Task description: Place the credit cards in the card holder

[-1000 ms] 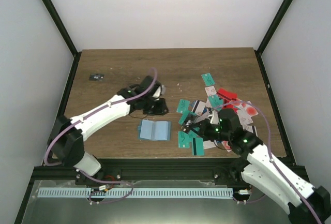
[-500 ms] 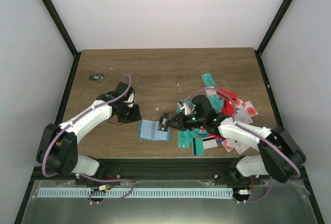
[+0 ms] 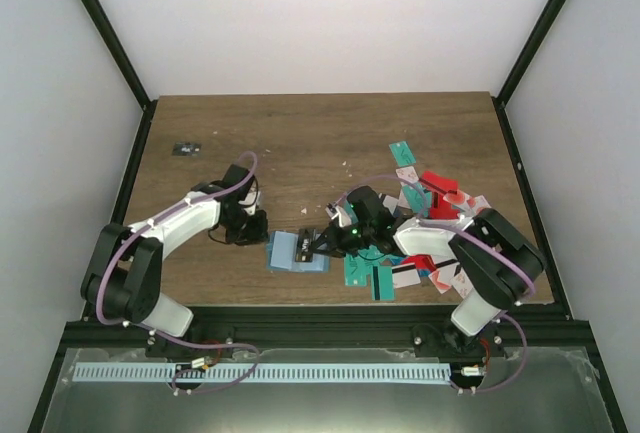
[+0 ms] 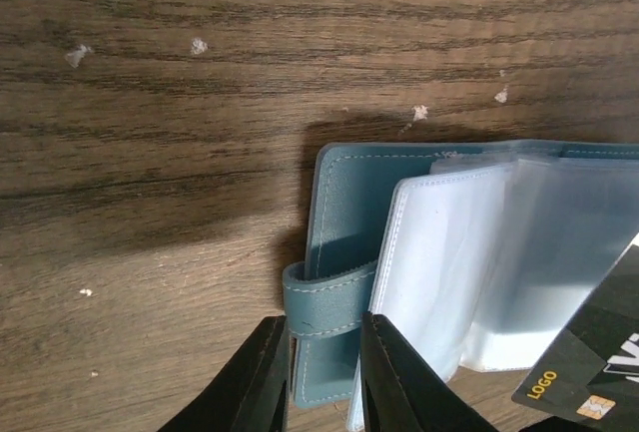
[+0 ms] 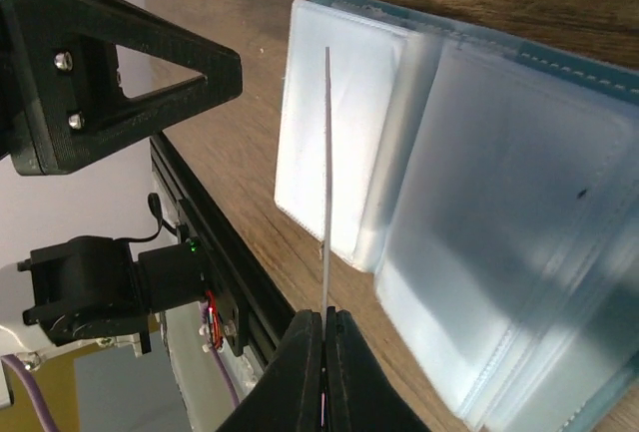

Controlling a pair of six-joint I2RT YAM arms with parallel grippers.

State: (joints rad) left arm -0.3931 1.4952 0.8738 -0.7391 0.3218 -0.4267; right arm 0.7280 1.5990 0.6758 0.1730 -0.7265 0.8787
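**Card on edge over the open holder, left jaws at the strap**

The table (image 3: 330, 133) carries everything. The loose credit cards (image 3: 432, 215) lie in an overlapping pile on its right side, mostly teal with some red and white. The card holder (image 3: 288, 251) lies open near the middle of the near edge, just left of that pile.

Treat the holder as light and floppy. It has a soft blue-grey cover and thin, clear sleeves (image 4: 449, 272) that are probably slick and will sag or slide if you push on them. It needs pinning at the cover's left edge, where the strap tab (image 4: 321, 304) loops round.

Your left gripper (image 4: 324, 382) is there, with its jaws narrow on either side of that tab. You cannot tell from these views whether they are actually pinching it.

The black card (image 4: 589, 377) is thin, stiff and smooth, so it probably twists easily if held at one corner. Your right gripper (image 5: 324, 327) is clamped tight on its long side. It holds the card edge-on above the right-hand sleeve, not yet inside any pocket.

Compared with a second ago:
- **Left gripper:** it was beyond the holder's far edge then, and now sits at the strap.
- **Right gripper:** it was over the pile then, and now reaches left across the holder with the card.
- **Holder:** it looks to be in the same place.
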